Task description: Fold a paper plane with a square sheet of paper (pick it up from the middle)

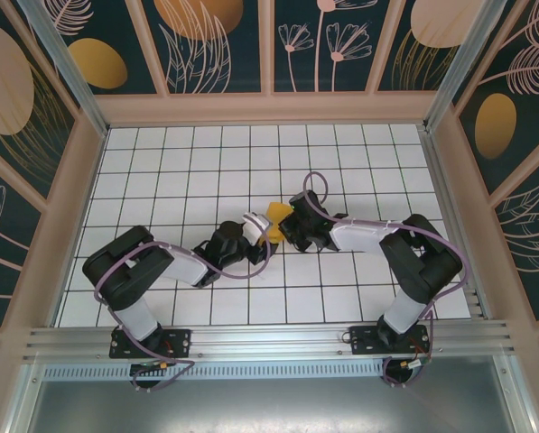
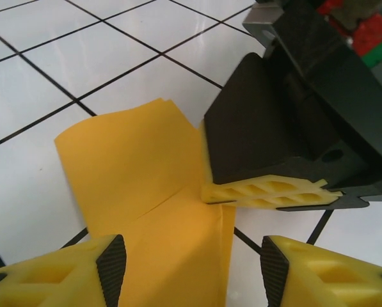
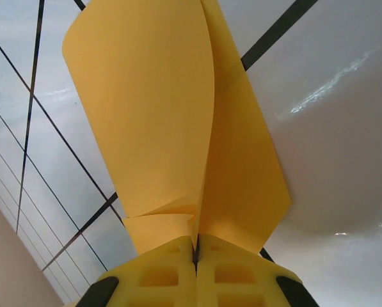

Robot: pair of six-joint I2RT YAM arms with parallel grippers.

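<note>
Orange-yellow and visibly creased, the sheet of paper [image 3: 152,109] sits near the middle of the white tiled surface [image 1: 161,171], between the two arms, with its flaps lifting. The right gripper [image 3: 196,246] is pinched tight on the folded edge, probably to keep the layers together and raised. The left gripper [image 2: 194,256] is spread wide astride the near flap, gripping nothing, seemingly placed to pinch or press the next crease.

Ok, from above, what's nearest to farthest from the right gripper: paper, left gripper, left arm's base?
1. The paper, pinched in the right gripper.
2. The left gripper, just left of it.
3. The left arm's base, bottom left.
</note>
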